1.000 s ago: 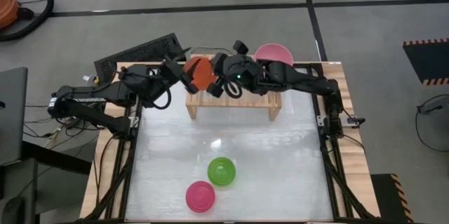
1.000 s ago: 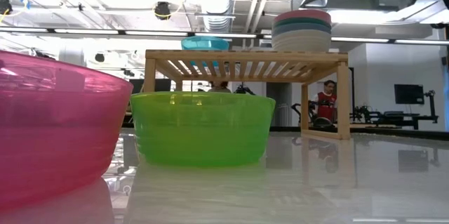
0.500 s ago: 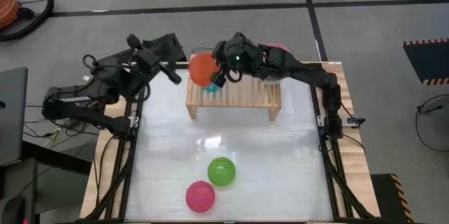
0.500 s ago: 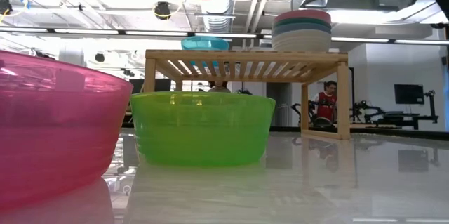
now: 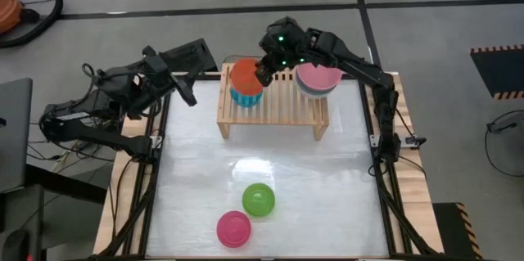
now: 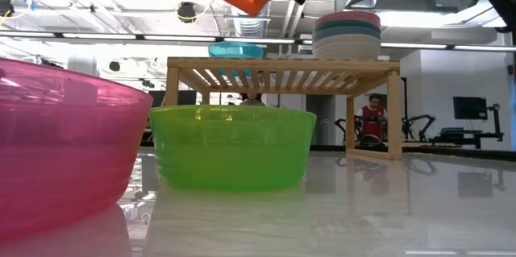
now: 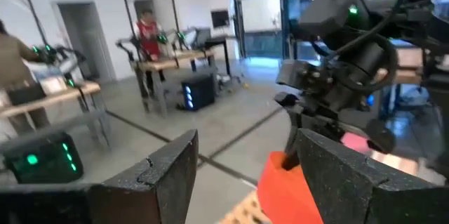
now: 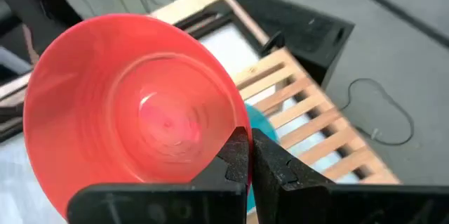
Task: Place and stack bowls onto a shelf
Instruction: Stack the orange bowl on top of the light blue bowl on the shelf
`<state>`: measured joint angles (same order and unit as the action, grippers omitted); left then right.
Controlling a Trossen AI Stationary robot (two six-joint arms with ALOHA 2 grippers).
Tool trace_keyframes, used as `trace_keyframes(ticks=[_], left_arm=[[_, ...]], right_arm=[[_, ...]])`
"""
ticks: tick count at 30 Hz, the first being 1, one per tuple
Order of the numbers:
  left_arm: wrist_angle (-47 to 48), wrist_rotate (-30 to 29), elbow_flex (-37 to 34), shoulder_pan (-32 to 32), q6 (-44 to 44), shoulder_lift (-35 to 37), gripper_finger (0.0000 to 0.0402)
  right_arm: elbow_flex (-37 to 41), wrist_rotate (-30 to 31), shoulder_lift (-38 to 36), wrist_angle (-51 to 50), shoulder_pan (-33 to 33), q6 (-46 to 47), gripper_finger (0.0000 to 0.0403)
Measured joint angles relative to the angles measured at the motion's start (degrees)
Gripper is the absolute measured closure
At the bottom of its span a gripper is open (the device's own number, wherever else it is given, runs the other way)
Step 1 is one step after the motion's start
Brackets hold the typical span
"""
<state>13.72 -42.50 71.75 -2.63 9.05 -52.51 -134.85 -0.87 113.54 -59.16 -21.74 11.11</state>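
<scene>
Right gripper [image 5: 264, 71], clenched on the rim of the red-orange bowl [image 5: 243, 74], holds it tilted above the cyan bowl [image 5: 246, 96] on the shelf [image 5: 274, 107], upper centre. Left gripper [image 5: 182, 89] hangs released, upper left. No readable writing shows.

I find nothing I can read anywhere around me: no words, labels, brand marks or numbers on the bowls, the shelf, the counter or my own arms. In the room behind, a dark screen and some lit equipment may carry markings, but they are too blurred from here for me to make out a single letter or digit.
</scene>
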Motion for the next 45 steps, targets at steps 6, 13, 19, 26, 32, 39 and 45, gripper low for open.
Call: trace_keyframes(ticks=[6, 13, 19, 26, 32, 39, 45], left_arm=[[3.2, 0.0, 0.0, 0.0, -3.8, 0.7, 0.0172], [3.7, -0.3, 0.0, 0.0, -4.8, 0.6, 0.0172], [3.7, -0.9, -0.1, 0.0, -4.8, 0.4, 0.0172], [5.3, -3.2, -0.1, 0.0, -5.1, 0.4, 0.0172], [6.7, -3.4, -0.1, 0.0, -5.7, 0.4, 0.0172], [6.7, -3.4, -0.1, 0.0, -5.7, 0.4, 0.0172], [6.6, -3.4, -0.1, 0.0, -5.7, 0.4, 0.0172]], right_arm=[[0.1, -0.6, 2.3, -0.2, 0.3, 0.0, 0.0379], [0.0, 0.5, 4.3, -2.0, -1.9, 0.0, 0.0379], [-0.2, 0.5, 6.5, -0.6, -2.2, -1.0, 0.0379], [-0.1, -0.6, 8.0, -1.2, -3.2, -2.0, 0.0379], [-0.1, -0.7, 9.6, -2.8, -3.1, -2.1, 0.0379], [0.0, -0.7, 9.6, -3.3, -3.1, -2.5, 0.0379], [0.0, -0.8, 9.6, -4.3, -3.1, -2.5, 0.0337]])
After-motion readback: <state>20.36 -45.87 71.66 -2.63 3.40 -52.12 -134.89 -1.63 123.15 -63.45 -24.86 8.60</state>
